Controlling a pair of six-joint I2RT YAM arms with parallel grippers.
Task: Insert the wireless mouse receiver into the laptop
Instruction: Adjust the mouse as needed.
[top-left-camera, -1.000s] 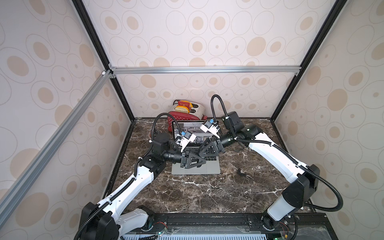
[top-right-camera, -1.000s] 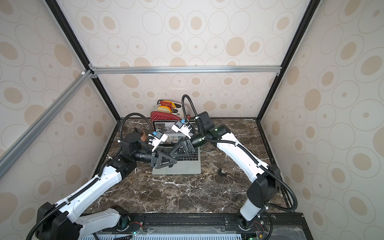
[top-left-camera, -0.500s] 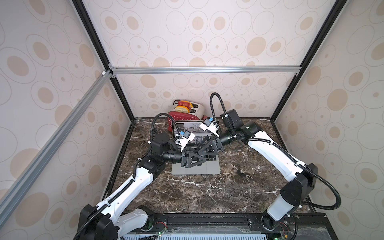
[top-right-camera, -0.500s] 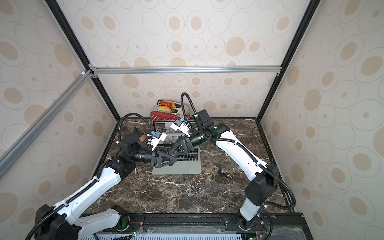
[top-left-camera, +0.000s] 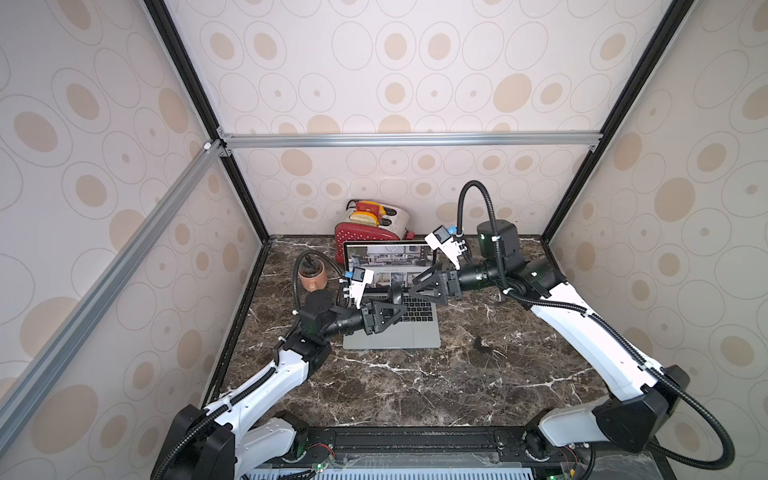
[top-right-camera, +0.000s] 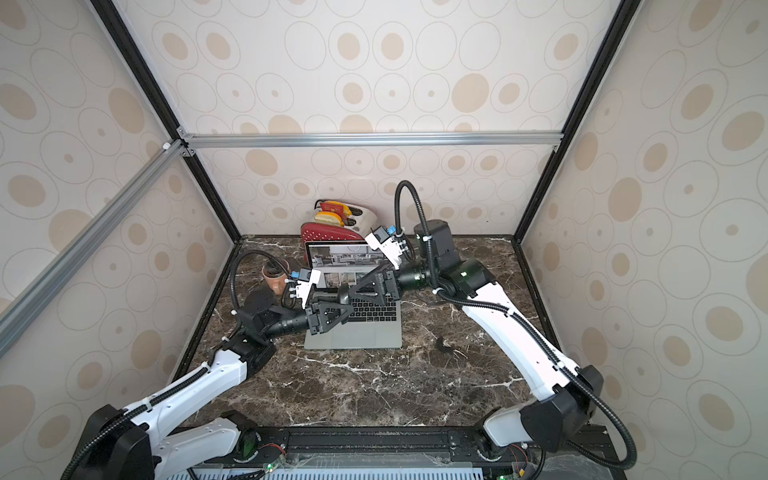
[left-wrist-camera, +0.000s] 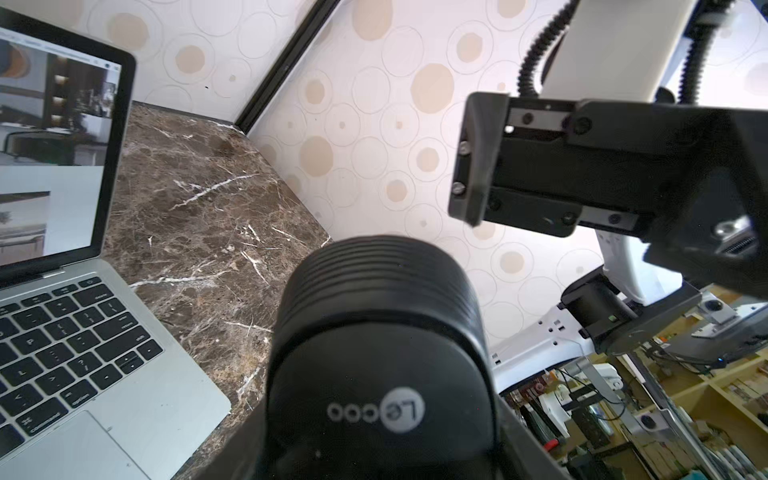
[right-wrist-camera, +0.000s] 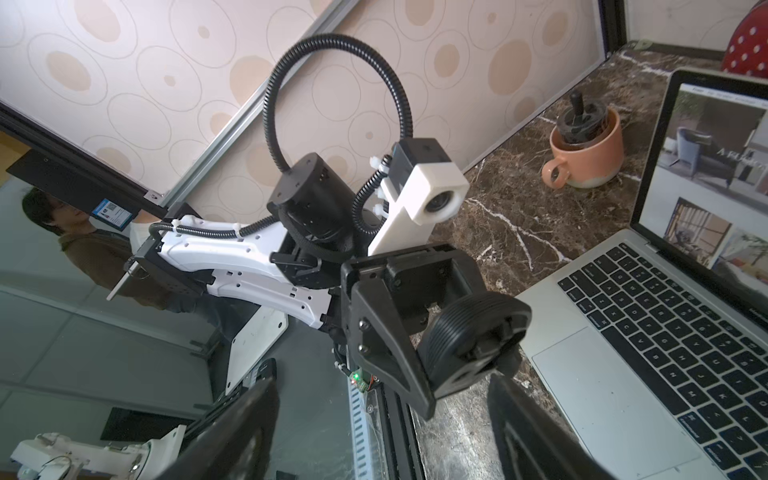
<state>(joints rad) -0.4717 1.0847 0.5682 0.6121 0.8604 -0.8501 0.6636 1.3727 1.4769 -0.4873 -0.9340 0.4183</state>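
Note:
The laptop (top-left-camera: 390, 336) lies open at mid-table, its screen lit with a white page of photos. My left gripper (top-left-camera: 388, 311) is shut on a black wireless mouse (top-left-camera: 395, 292) and holds it above the keyboard. In the left wrist view the mouse (left-wrist-camera: 382, 353) fills the space between the jaws. My right gripper (top-left-camera: 415, 286) is open, facing the mouse from the right, with nothing between its fingers. In the right wrist view the mouse's (right-wrist-camera: 473, 336) underside shows just beyond the spread fingers (right-wrist-camera: 245, 415). The wireless mouse receiver is not visible in any view.
An orange cup (top-left-camera: 311, 279) holding something black stands left of the laptop. A red dotted toaster (top-left-camera: 365, 233) sits behind the screen. A small dark thing (top-left-camera: 480, 343) lies on the marble to the right of the laptop.
My right gripper's jaws have spread wider and it has shifted slightly back from the mouse. The left gripper and the mouse have hardly moved.

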